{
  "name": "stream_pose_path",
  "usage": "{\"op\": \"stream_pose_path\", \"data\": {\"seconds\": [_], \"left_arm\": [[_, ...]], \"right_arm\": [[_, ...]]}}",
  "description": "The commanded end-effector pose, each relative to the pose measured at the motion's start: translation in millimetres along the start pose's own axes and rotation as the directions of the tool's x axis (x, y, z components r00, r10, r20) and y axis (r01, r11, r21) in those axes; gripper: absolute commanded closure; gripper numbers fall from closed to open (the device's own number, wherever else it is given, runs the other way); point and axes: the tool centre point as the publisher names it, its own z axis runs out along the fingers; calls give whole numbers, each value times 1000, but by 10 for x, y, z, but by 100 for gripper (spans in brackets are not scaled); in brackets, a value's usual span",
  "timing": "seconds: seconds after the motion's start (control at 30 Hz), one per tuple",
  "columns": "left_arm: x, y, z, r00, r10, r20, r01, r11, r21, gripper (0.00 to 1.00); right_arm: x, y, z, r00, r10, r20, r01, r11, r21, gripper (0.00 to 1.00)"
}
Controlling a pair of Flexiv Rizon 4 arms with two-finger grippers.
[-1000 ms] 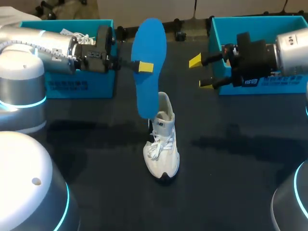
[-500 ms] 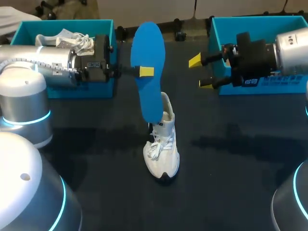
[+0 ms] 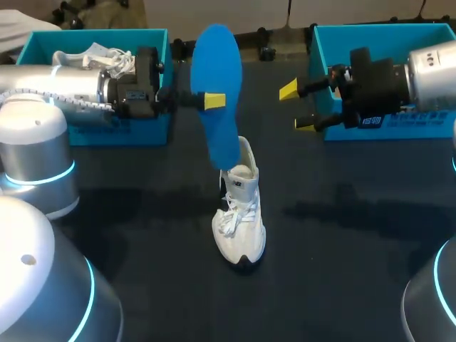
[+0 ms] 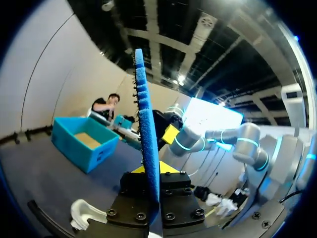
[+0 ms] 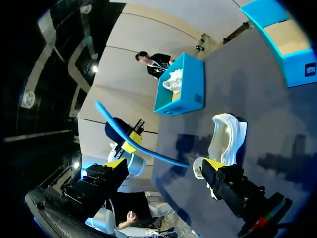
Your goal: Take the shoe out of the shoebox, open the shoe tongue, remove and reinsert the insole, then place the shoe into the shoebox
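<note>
A blue insole (image 3: 217, 92) hangs upright over the table, with my left gripper (image 3: 214, 100) shut on its middle. Its lower end hangs in the air above the white shoe (image 3: 240, 210), which stands on the dark table with its toe toward the front. In the left wrist view the insole (image 4: 146, 119) is seen edge-on between the fingers of my left gripper (image 4: 151, 171), and the shoe (image 4: 83, 214) lies below. My right gripper (image 3: 296, 107) stands open to the right of the insole, holding nothing. In the right wrist view the insole (image 5: 141, 146) and shoe (image 5: 225, 134) lie ahead of my right gripper (image 5: 161, 166).
A teal shoebox (image 3: 121, 132) at the back left holds another white shoe (image 3: 107, 55). A second teal shoebox (image 3: 377, 28) stands at the back right, behind my right arm. Dark table stretches around the standing shoe.
The left wrist has turned a little, so the insole's lower end has swung right, toward the shoe's opening. The right arm and the shoe have not moved.
</note>
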Motion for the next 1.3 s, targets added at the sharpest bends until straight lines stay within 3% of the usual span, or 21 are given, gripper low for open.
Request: {"op": "stream_pose_path", "data": {"seconds": [0.03,0.3,0.47,0.6,1.0,1.23,1.3], "left_arm": [[-21,-5,-89,985,170,-13,-169,985,38,100],[-29,-105,-160,885,465,-9,-464,884,62,100],[-40,-130,-157,732,682,11,-680,729,79,100],[-55,-108,-163,568,823,9,-822,566,71,100],[-208,-169,-256,193,981,-35,-980,194,36,100],[-244,-229,-288,27,999,-21,-998,28,49,100],[-242,-244,-290,41,999,-5,-999,41,35,100]], "right_arm": [[-2,-3,14,1000,0,0,0,1000,-2,0],[-2,-3,14,1000,0,0,0,1000,-2,0],[-2,-3,14,1000,0,0,0,1000,-2,0],[-2,-3,14,1000,0,0,0,1000,-2,0],[-2,-3,14,1000,0,0,0,1000,-2,0],[-2,-3,14,1000,0,0,0,1000,-2,0],[-2,-3,14,1000,0,0,0,1000,-2,0]]}}
